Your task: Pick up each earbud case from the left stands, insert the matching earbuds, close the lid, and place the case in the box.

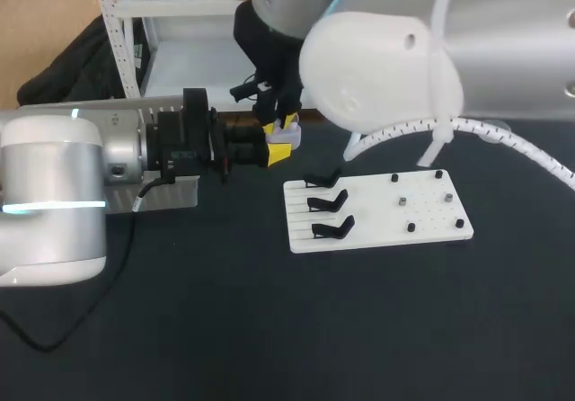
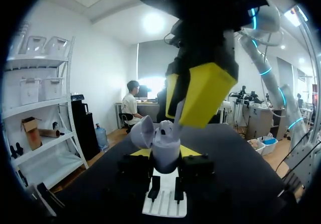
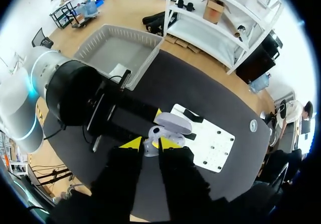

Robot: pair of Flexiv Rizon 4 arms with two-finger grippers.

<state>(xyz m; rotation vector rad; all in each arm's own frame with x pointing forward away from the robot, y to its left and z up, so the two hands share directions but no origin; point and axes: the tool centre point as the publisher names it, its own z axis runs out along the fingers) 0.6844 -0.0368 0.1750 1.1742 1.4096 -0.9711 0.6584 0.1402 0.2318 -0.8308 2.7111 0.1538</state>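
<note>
Counted: two tools, one case, one board, one box, on one worktop [image 1: 269,329].
Two tools show, the left tool [image 2: 165,153] and the right tool [image 3: 150,143], and one earbud case [image 1: 288,133], its lid open. One white board [image 1: 377,212] bears three black stands [image 1: 328,203] and six small pegs [image 1: 411,227], four dark and two grey, as far as can be told. There is one grey box [image 3: 131,31].

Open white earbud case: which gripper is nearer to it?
Neither. The left gripper is shut on the open white earbud case; the right gripper is shut on it too.
</note>
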